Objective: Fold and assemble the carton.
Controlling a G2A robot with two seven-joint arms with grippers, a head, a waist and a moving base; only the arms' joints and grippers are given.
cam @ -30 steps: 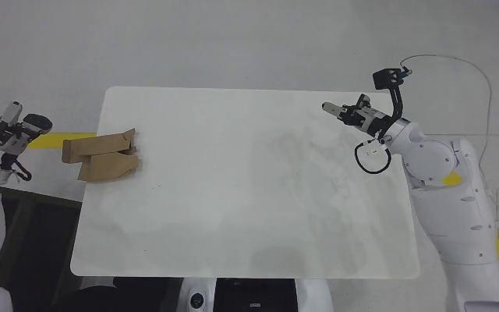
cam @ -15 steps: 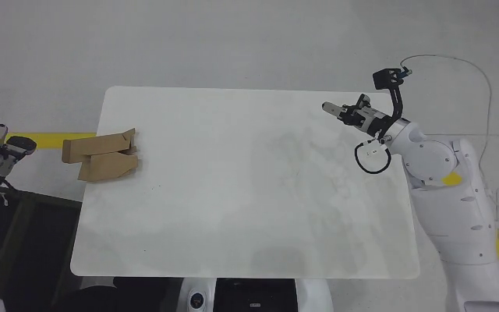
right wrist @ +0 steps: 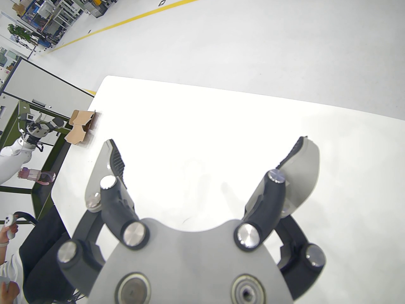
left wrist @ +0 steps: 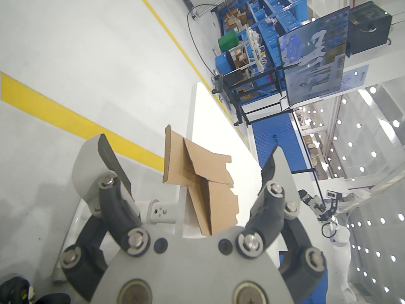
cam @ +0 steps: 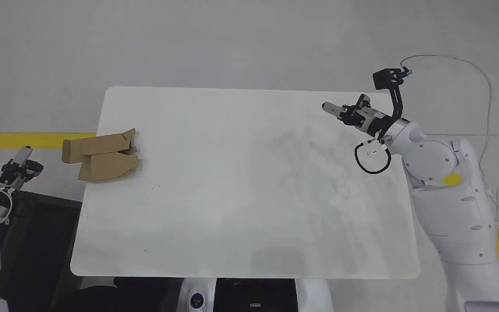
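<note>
The carton (cam: 101, 157) is a flat brown cardboard blank, partly folded, lying at the left edge of the white table (cam: 257, 203) with one end hanging over the edge. My left gripper (cam: 21, 158) hovers off the table, left of the carton and apart from it. In the left wrist view the left gripper (left wrist: 190, 148) is open, with the carton (left wrist: 202, 178) lying beyond its fingers. My right gripper (cam: 331, 108) is open above the far right part of the table, a long way from the carton (right wrist: 80, 126); nothing is between its fingers (right wrist: 110, 153).
A dark cart frame (cam: 31, 234) stands on the floor by the table's left side, below my left arm. A yellow floor line (cam: 31, 139) runs up to the table there. The tabletop is bare white from the carton to the right arm.
My left gripper has slid along the table's left side toward the near edge, staying off the table. The right arm and the carton have not moved.
</note>
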